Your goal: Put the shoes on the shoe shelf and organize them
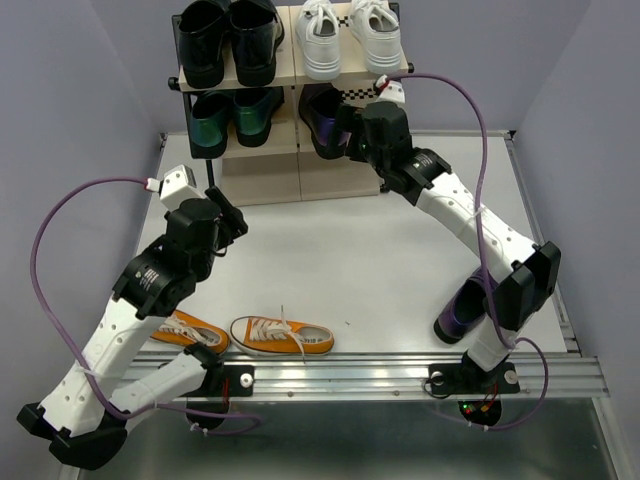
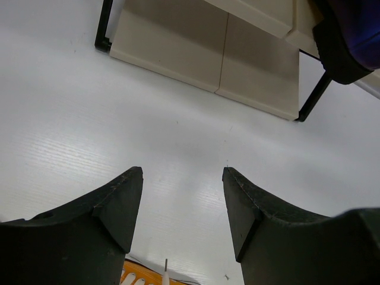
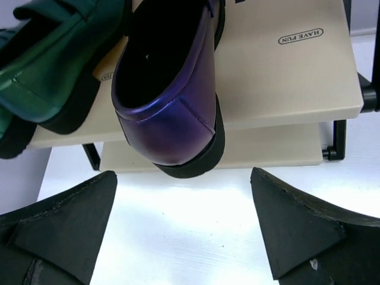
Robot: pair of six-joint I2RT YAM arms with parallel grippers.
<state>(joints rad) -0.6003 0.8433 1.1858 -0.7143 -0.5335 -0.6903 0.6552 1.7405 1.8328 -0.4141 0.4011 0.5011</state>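
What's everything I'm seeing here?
White table: one, beneath everything.
Three-tier shoe shelf: one, black and beige, far side.
Shiny black shoes: two, black, shelf top left.
White lace-up sneakers: two, white, shelf top right.
Metallic green shoes: two, green, middle tier left.
Glossy purple loafers: two, purple, one middle tier right, one on table by right arm.
Orange canvas sneakers: two, orange, table's near edge.
Left end effector: one, black, open, above table.
Right end effector: one, black, open, near shelf.

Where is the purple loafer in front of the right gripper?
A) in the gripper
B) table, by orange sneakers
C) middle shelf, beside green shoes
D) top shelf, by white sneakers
C: the purple loafer rests on the middle board next to the green shoes, with the right gripper open and clear of it.
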